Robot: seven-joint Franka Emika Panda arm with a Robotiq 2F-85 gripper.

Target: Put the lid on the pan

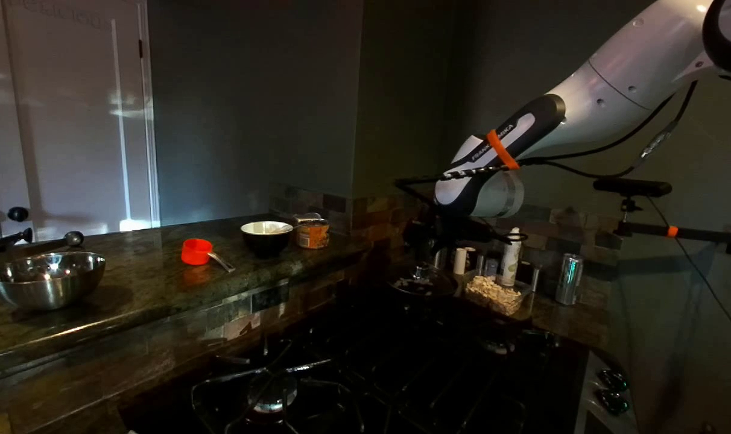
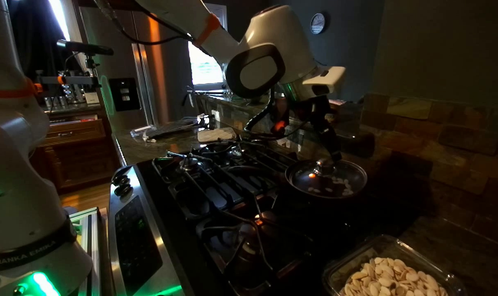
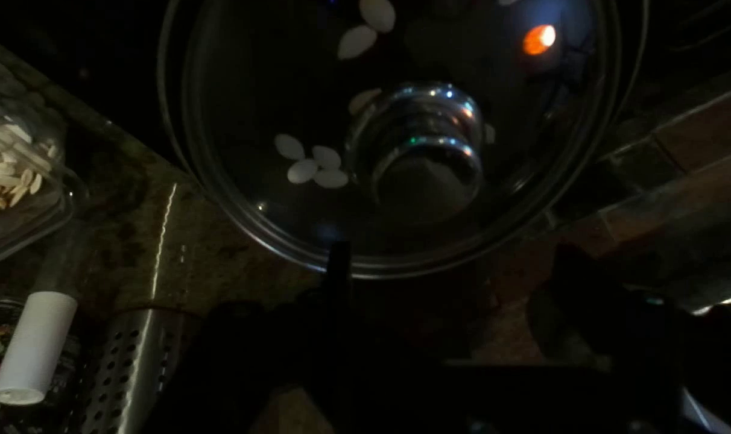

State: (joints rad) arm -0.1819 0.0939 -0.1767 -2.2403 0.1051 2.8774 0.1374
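Observation:
The round glass lid (image 2: 302, 185) with a shiny metal knob (image 2: 325, 166) lies level over the dark pan, which is mostly lost in shadow. Pale seeds show through the glass. The lid (image 1: 423, 283) is small and dim in an exterior view. In the wrist view the lid (image 3: 269, 211) and its knob (image 3: 426, 163) fill the upper middle. My gripper (image 3: 453, 248) is open, its two dark fingers wide apart, with nothing seen between the tips. In an exterior view the gripper (image 2: 335, 156) is close above and behind the knob. Whether a finger touches the lid is too dark to tell.
A clear tub (image 2: 343, 267) of seeds stands beside the stove. Black burner grates (image 2: 216, 185) spread across the stovetop. A tiled wall (image 2: 438, 139) rises close behind the pan. A white bottle (image 1: 511, 259) and silver can (image 1: 569, 278) stand near. The raised counter holds a metal bowl (image 1: 46, 289).

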